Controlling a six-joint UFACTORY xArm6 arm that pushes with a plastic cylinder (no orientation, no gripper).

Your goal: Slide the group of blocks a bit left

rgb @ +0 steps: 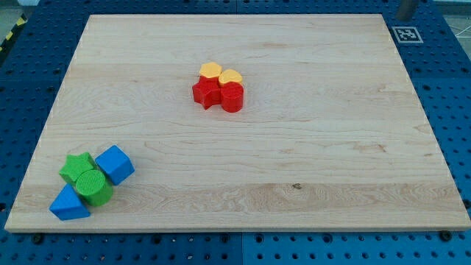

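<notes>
Wood: pale wooden board (pixel 294 147) with a visible grain, lying on a blue perforated table (pixel 449 73) that frames it on all sides
Room: I see little beyond the table; a yellow-and-black striped edge (pixel 9 38) shows at the view's top left
Centre group: yellow heart block (pixel 211 71), yellow hexagon block (pixel 230 76), red star-like block (pixel 207 93) and red cylinder block (pixel 232 96), all touching, above the board's middle and a little to the view's left
Corner group: green star-like block (pixel 76 167), green cylinder block (pixel 93 185), blue cube block (pixel 114 164) and blue triangular block (pixel 68 204), packed together at the view's bottom left
My tip: at the view's top right, far from the blocks; whether anything is held cannot be told
Cut off: my grey tip (pixel 406 9) at the view's top right, only its lower end shows
Labels: black-and-white fiducial tag (pixel 405 34) beside the board's top right corner; no readable writing
</notes>
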